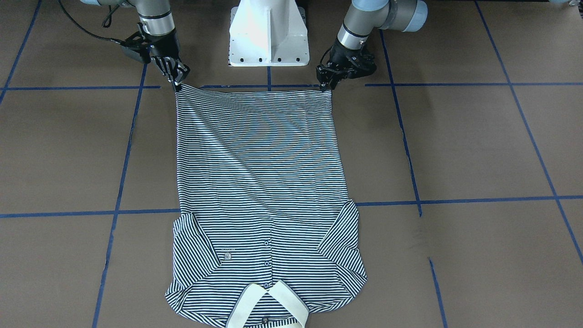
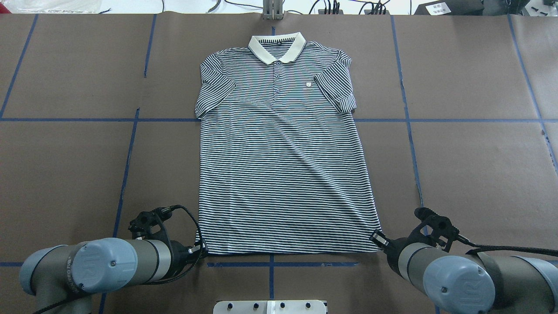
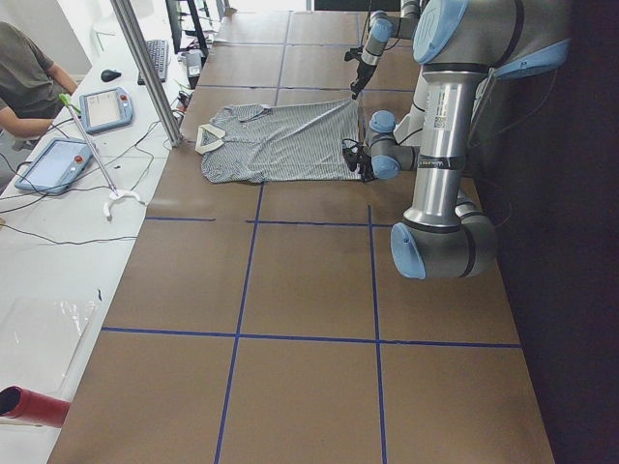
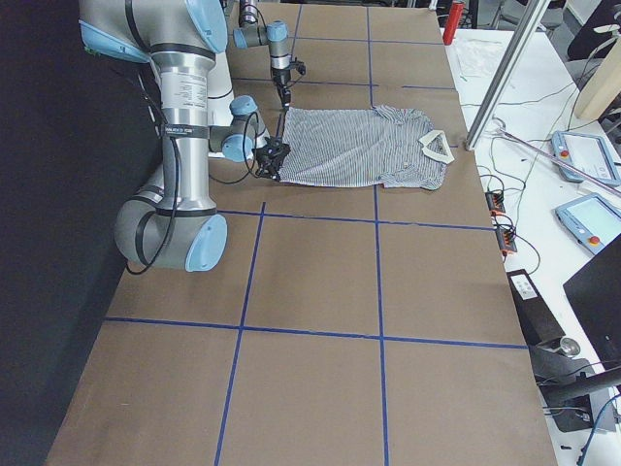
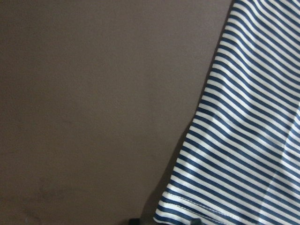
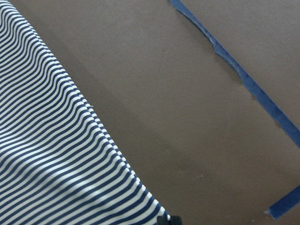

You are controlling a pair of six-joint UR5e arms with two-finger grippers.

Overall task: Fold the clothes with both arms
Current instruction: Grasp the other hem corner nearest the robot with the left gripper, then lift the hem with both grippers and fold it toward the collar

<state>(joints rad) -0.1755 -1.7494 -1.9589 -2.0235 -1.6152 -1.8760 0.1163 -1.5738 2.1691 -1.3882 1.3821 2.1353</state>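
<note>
The striped polo shirt (image 1: 264,182) lies flat and face up on the brown table, its cream collar (image 2: 276,46) on the far side from me and its hem near my base. My left gripper (image 1: 324,86) is closing on the hem's corner on my left (image 2: 203,251). My right gripper (image 1: 176,84) is shut on the hem's other corner (image 2: 377,239). The hem runs straight between them. The left wrist view shows the striped hem edge (image 5: 248,154) just ahead of the fingertips. The right wrist view shows the corner (image 6: 51,159) at its bottom edge. Both sleeves lie folded in against the body.
The white pedestal base (image 1: 268,36) stands just behind the hem. Blue tape lines (image 1: 455,200) grid the brown table cover. A metal post (image 3: 145,68) stands by the collar end. An operator (image 3: 24,77) and tablets (image 3: 106,108) are at the side bench.
</note>
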